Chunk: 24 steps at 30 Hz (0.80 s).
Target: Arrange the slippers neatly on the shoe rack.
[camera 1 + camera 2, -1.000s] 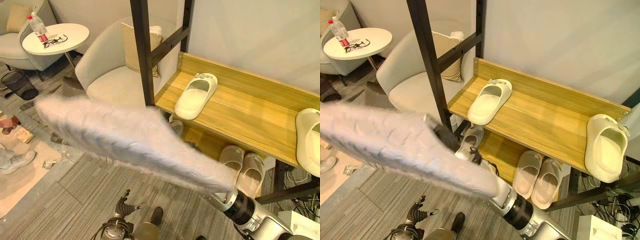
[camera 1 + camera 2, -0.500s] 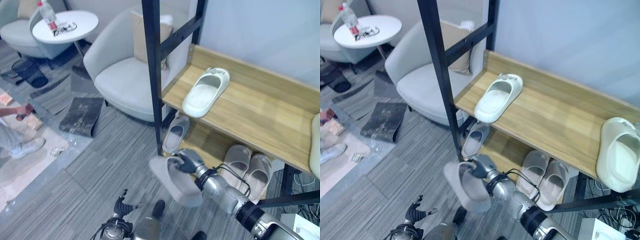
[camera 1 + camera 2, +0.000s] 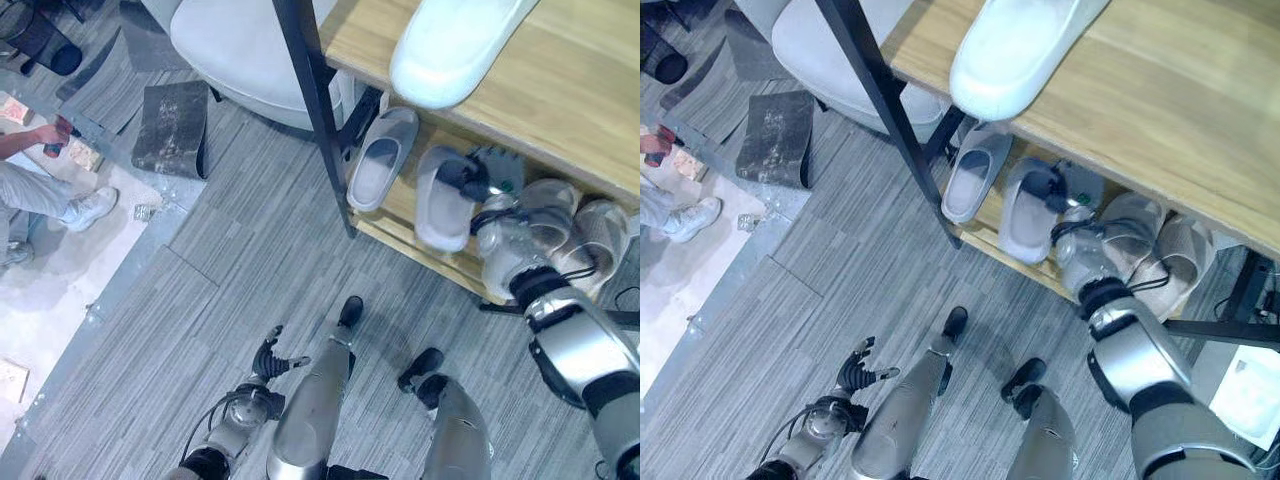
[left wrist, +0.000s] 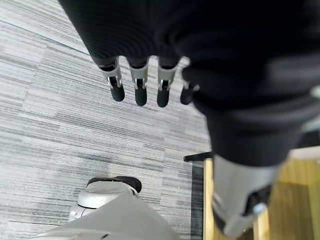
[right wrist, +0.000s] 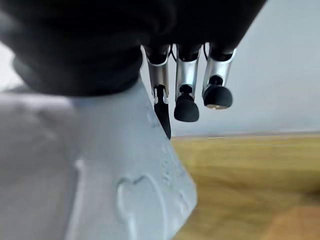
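right hand fingers grasping grey slipper | on lower shelf

Both eye views look steeply down from the head and share the shoe rack and grey floor — slightly offset. Wrist views sit super close: left faces the floor, right the grey slipper.

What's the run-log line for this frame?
right hand: shut on grey slipper | placing on lower shelf | left hand: open, idle
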{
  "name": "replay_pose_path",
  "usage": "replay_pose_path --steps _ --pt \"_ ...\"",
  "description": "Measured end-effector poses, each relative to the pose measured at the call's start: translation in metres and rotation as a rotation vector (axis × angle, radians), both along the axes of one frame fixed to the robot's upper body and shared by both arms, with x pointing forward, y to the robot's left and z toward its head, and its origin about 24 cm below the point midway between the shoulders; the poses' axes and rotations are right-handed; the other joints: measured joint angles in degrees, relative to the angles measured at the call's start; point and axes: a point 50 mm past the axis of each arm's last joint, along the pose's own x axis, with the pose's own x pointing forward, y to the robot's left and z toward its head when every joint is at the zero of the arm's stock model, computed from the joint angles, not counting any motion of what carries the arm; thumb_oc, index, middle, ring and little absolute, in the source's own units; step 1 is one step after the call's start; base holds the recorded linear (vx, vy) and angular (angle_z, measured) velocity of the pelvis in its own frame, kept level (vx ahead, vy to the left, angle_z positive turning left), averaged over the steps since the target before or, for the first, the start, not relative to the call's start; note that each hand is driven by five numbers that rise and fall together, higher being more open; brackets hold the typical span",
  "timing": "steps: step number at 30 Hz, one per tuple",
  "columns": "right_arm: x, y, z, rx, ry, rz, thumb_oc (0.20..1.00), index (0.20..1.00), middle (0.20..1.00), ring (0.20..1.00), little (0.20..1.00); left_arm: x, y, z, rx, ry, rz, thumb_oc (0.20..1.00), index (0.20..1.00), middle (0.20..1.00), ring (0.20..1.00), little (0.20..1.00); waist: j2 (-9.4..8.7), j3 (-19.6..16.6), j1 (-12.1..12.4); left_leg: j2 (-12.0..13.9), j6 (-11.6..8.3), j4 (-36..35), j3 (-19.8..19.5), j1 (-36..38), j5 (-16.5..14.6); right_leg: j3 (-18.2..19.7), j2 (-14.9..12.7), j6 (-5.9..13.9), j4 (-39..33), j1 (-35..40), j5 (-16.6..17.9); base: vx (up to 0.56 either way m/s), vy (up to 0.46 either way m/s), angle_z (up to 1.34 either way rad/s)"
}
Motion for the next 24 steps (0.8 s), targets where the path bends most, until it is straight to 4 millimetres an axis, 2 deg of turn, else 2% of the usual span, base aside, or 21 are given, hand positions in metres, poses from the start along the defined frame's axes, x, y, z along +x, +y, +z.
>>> replay_pose_path --steps 4,6,7,10,12,16,17,18,24 --pt "0.002 -0.003 0.009 -0.019 -0.016 -0.017 0.200 0.200 0.200 0.200 0.200 0.001 0.001 0.000 -0.005 0.002 0.013 1.000 1.000 1.000 1.000 1.000 0.14 0.96 0.01 -0.45 -0.05 2.82 -0.05 -3.02 -0.62 0.55 -0.48 -0.60 2.72 -2.88 -1.03 0.01 0.002 0.02" --pt "0.003 -0.012 0.008 -0.043 0.002 -0.068 0.200 0.200 0.200 0.200 0.200 0.001 0.001 0.000 -0.003 0.000 0.011 1.000 1.000 1.000 1.000 1.000 0.30 1.25 0.56 -1.03 -0.36 4.47 -0.25 -5.41 -1.30 0.70 -1.31 -0.71 5.17 -5.08 -2.20 0.04 -0.005 0.14" --pt "0.003 -0.018 0.013 -0.038 -0.015 -0.092 0.200 0.200 0.200 0.200 0.200 0.003 0.001 0.001 -0.004 -0.008 0.010 1.000 1.000 1.000 1.000 1.000 0.33 1.51 0.48 -1.40 -0.13 6.09 -0.95 -7.97 -1.80 0.70 -1.60 -1.19 6.79 -7.22 -2.95 0.02 -0.004 0.23" --pt "0.003 -0.018 0.026 -0.033 -0.089 -0.101 0.200 0.200 0.200 0.200 0.200 0.008 0.000 0.003 -0.016 -0.012 0.021 1.000 1.000 1.000 1.000 1.000 0.33 2.56 0.59 -1.87 -0.16 8.27 -1.53 -11.01 -1.72 0.52 -2.36 -1.95 9.26 -10.12 -3.46 0.05 0.010 0.14" --pt "0.004 -0.018 0.034 -0.025 -0.118 -0.109 0.200 0.200 0.200 0.200 0.200 0.010 -0.002 0.004 -0.022 -0.018 0.020 1.000 1.000 1.000 1.000 1.000 0.42 2.72 0.51 -2.08 -0.16 8.70 -1.50 -11.90 -1.93 0.67 -2.90 -1.93 10.35 -11.02 -3.60 0.06 0.018 0.04" --pt "0.003 -0.024 0.034 -0.027 -0.117 -0.138 0.200 0.200 0.200 0.200 0.200 0.012 -0.004 0.009 -0.022 -0.042 0.014 1.000 1.000 1.000 1.000 1.000 0.41 2.74 0.73 -2.59 -0.36 8.83 -1.66 -11.93 -2.06 0.74 -3.32 -1.88 10.85 -11.11 -4.31 0.04 0.011 0.05" --pt "0.003 -0.025 0.034 -0.027 -0.115 -0.143 0.558 0.558 0.558 0.558 0.558 0.013 -0.005 0.010 -0.021 -0.048 0.006 1.000 1.000 1.000 1.000 1.000 0.42 2.73 0.76 -2.71 -0.47 8.82 -1.73 -11.93 -2.13 0.75 -3.47 -1.88 10.99 -11.12 -4.32 0.03 0.000 0.05" --pt "0.002 -0.026 0.033 -0.022 -0.115 -0.148 1.000 1.000 1.000 1.000 1.000 0.014 -0.006 0.011 -0.023 -0.052 0.005 1.000 1.000 1.000 1.000 1.000 0.42 2.73 0.78 -2.75 -0.50 8.79 -1.76 -11.93 -2.16 0.74 -3.59 -1.83 11.07 -11.13 -4.34 0.04 -0.001 0.06" --pt "0.001 -0.041 0.030 0.069 -0.062 -0.223 1.000 1.000 1.000 1.000 1.000 0.016 -0.008 0.014 -0.033 -0.067 0.004 1.000 1.000 1.000 1.000 1.000 0.47 2.70 0.99 -3.17 -0.47 8.74 -1.75 -11.93 -2.14 0.86 -4.13 -1.68 11.38 -11.21 -4.45 0.01 0.002 0.03"
